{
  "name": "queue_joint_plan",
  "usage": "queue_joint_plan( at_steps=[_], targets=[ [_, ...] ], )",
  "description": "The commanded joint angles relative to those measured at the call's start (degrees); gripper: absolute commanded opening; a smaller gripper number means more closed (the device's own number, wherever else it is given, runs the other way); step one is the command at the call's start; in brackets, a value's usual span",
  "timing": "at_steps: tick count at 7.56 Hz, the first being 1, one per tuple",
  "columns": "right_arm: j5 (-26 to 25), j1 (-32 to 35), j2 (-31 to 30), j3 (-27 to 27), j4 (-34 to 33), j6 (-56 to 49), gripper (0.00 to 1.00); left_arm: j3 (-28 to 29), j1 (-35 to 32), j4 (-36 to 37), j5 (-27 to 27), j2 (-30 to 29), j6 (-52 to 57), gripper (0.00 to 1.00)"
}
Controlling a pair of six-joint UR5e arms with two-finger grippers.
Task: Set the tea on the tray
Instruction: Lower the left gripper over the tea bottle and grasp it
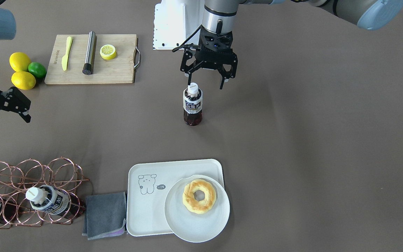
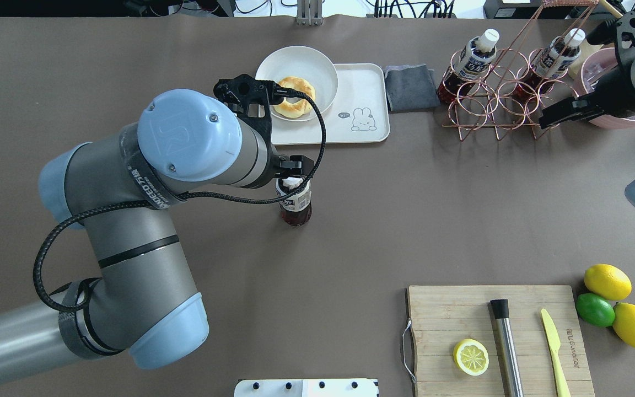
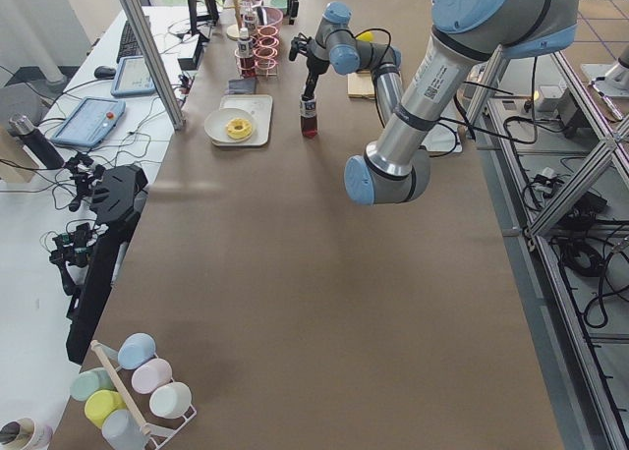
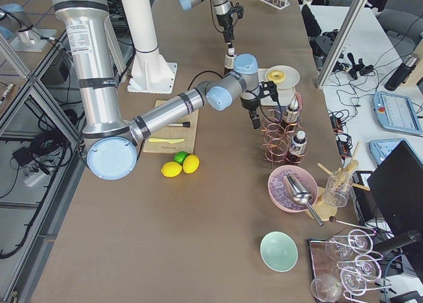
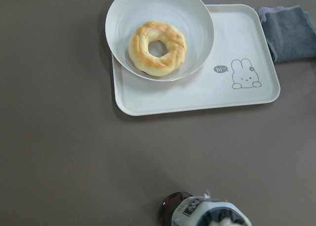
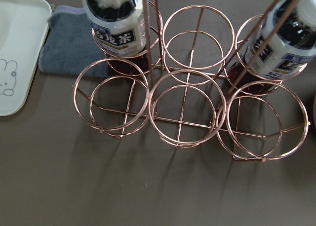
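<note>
We've got left gripper over the tea w/ fingers apart, prob. lining up a grab. Tea stands upright on worktop, well apart from tray. Right gripper is moving near rack, fingers apart too.

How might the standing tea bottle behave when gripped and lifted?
Probably tippy: the tea stands tall on a narrow base. Likely heavyish for its size: liquid shows above and below its label. Smooth plastic might slip.

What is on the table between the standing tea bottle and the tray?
Nothing: only bare brown table separates the tea bottle from the tray, as the front-facing and left wrist views show.
</note>
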Motion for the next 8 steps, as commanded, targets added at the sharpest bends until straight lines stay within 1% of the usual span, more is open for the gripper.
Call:
queue_joint_plan(
  at_steps=[1, 2, 3, 5, 7, 8],
  targets=[
    [2.69, 2.23, -3.45, -0.02, 3.77, -1.68, 1.0, 0.16, 1.19, 0.1, 1.73, -0.87, -1.22, 0.99],
    [3.14, 2.5, -3.45, -0.02, 3.78, -1.77, 1.0, 0.25, 1.98, 0.19, 5.3, -0.78, -2.44, 0.99],
    [3.14, 2.5, -3.45, -0.02, 3.78, -1.68, 1.0, 0.69, 4.33, 0.71, 9.77, -0.87, -3.32, 0.99],
    [3.14, 2.5, -3.45, -0.02, 3.86, -1.68, 1.0, 0.87, 5.67, 1.07, 12.09, -1.05, -3.51, 0.98],
    [3.14, 2.5, -3.45, -0.02, 3.86, -1.68, 1.0, 0.78, 6.47, 0.98, 13.06, -1.22, -4.2, 0.96],
    [3.06, 2.5, -3.45, 0.07, 3.86, -1.68, 1.0, 1.04, 7.6, 1.07, 15.59, -1.22, -5.43, 0.93]
  ],
)
